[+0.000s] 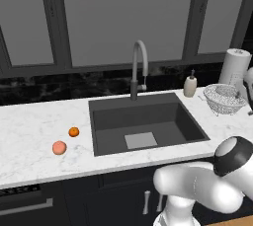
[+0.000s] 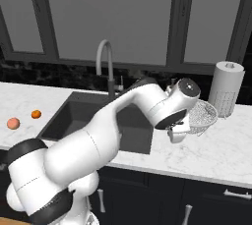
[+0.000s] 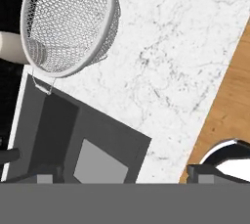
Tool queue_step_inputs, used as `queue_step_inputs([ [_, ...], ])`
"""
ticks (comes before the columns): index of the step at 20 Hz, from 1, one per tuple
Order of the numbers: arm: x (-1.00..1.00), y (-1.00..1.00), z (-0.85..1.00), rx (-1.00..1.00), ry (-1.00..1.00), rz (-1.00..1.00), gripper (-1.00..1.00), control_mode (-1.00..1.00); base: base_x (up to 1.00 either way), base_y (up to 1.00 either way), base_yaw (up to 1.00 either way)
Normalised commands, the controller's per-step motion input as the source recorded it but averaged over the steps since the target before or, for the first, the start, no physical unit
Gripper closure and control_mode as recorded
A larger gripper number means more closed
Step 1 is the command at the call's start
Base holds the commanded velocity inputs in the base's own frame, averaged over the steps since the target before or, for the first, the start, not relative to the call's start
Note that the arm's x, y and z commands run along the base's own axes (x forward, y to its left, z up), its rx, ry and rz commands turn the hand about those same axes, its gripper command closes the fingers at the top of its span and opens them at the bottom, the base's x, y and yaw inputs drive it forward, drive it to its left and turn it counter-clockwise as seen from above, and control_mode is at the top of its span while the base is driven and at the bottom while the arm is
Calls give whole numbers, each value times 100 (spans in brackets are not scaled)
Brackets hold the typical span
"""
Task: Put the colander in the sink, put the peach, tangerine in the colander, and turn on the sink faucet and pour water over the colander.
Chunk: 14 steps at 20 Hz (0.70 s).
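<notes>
The colander [image 1: 225, 98] sits upright on the white marble counter [image 1: 29, 136], off the sink's [image 1: 146, 121] right end at about three o'clock from the basin. Just behind it, towards one o'clock, stands a paper-towel roll [image 1: 233, 67], and at its eleven o'clock a small cream soap bottle [image 1: 190, 85] stands near the basin's back right corner. From the right base view the arm's wrist hangs in front of the colander's near rim, and the gripper [image 2: 178, 131] points down at the counter just beside the bowl; whether it touches the mesh I cannot tell. In the hand view the two dark fingertips [image 3: 207, 174] stand far apart at the lower edge, so the jaws are spread wide with nothing between them. That same view looks down on the colander at its eleven o'clock, with the sink corner below it and bare marble to the right.

The sink is dark grey with a lighter square on its floor. The sink faucet [image 1: 139, 67] rises from the back edge at twelve o'clock, its spout arching over the basin.

Over on the left stretch of counter, at nine o'clock from the sink, lie the tangerine [image 1: 73, 131] and the peach [image 1: 59, 147]. They are close but apart, the peach nearer the front edge, at about seven o'clock from the tangerine. Both are well apart from the colander.
</notes>
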Motion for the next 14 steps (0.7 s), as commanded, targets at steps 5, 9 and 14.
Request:
queue_step_inputs([
  [5,43,-8,-27,0,7,-8,-100,-100,0,0,0],
  [9,38,-29,-19,1,5,-7,-100,-100,0,0,0],
  [14,35,-39,-5,4,0,-7,-100,-100,0,0,0],
])
